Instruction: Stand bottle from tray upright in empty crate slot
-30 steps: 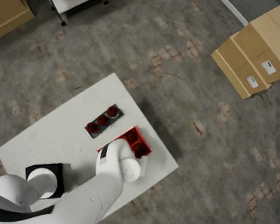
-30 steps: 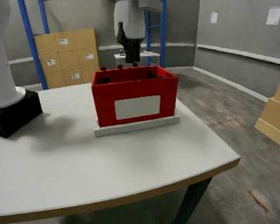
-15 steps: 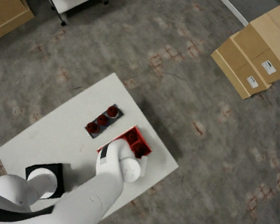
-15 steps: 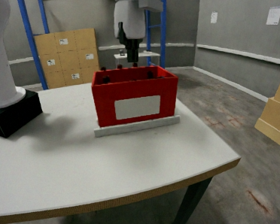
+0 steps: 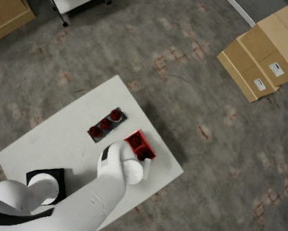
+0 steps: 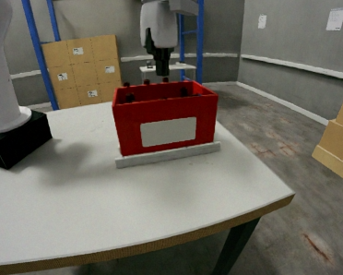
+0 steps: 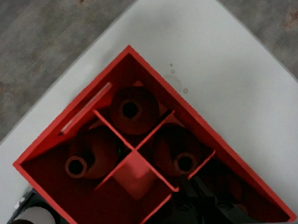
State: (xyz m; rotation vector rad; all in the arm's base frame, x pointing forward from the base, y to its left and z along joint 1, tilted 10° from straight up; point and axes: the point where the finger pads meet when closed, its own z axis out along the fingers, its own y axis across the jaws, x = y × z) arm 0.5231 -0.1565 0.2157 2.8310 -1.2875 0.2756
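Note:
The red crate (image 5: pixel 140 145) (image 6: pixel 164 115) stands near the table's right edge and faces the exterior view with a white label. In the wrist view its dividers show three dark red bottles (image 7: pixel 131 109) and one empty slot (image 7: pixel 132 176) with a bare red floor. The grey tray (image 5: pixel 107 125) beside the crate holds three dark red bottles upright. My gripper (image 6: pixel 162 69) hangs just above the crate's near row of bottles, shut with nothing between the fingers. Its dark fingers (image 7: pixel 200 200) cover the crate's lower right slots in the wrist view.
The crate rests on a thin white slab (image 6: pixel 166 154). My black base (image 6: pixel 17 138) stands at the table's left. The table edge runs close to the crate's right side. Cardboard boxes (image 5: pixel 262 58) lie on the floor away from the table.

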